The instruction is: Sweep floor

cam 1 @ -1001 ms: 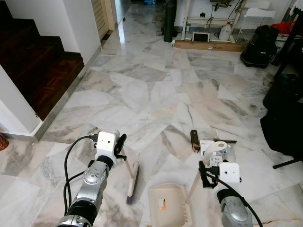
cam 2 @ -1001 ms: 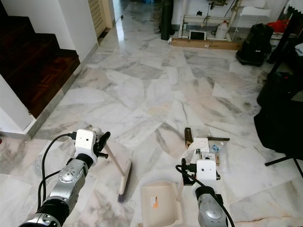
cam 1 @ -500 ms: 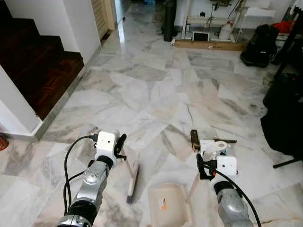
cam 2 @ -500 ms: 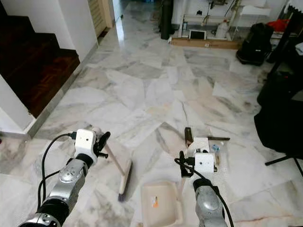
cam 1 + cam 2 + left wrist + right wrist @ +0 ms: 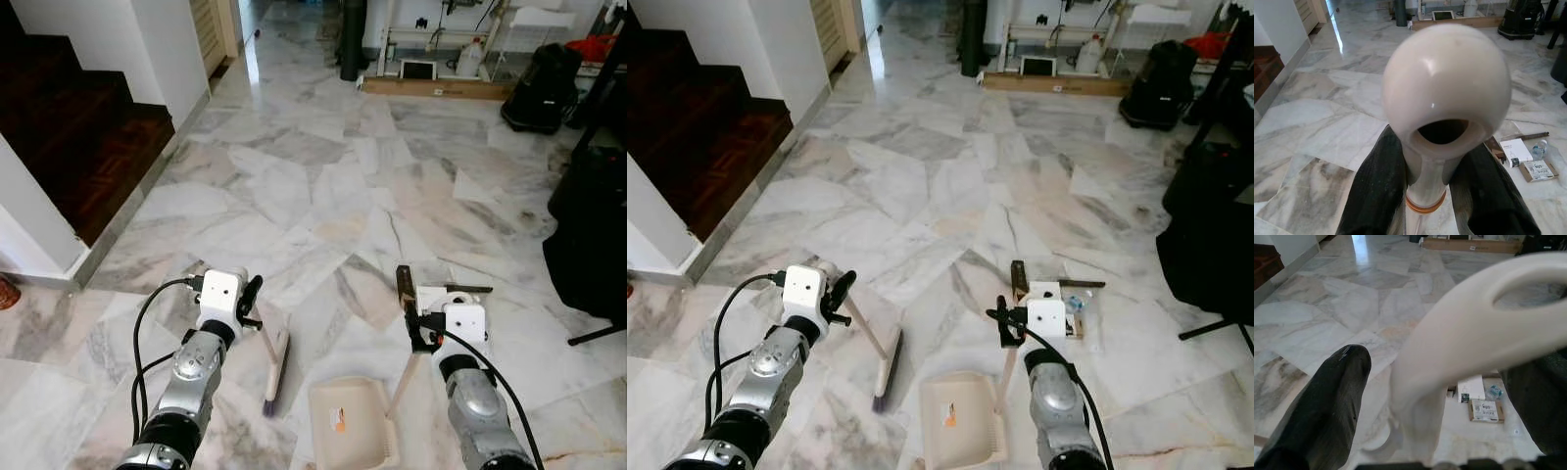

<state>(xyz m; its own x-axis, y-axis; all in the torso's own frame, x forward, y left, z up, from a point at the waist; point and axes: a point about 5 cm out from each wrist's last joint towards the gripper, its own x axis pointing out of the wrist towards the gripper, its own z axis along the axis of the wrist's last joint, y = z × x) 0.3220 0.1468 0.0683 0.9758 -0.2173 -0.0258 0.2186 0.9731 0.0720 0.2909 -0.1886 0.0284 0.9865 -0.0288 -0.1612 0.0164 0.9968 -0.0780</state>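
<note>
A marble floor (image 5: 323, 186) runs from dark stairs (image 5: 69, 127) to far clutter. The left claw (image 5: 251, 299) grasps the broom (image 5: 275, 364) handle, bristles down beside the dustpan (image 5: 348, 423); the right claw (image 5: 415, 331) is open around the dustpan's upright handle. Sweeping has not begun; next, I judge, brush debris toward the pan's mouth.
</note>
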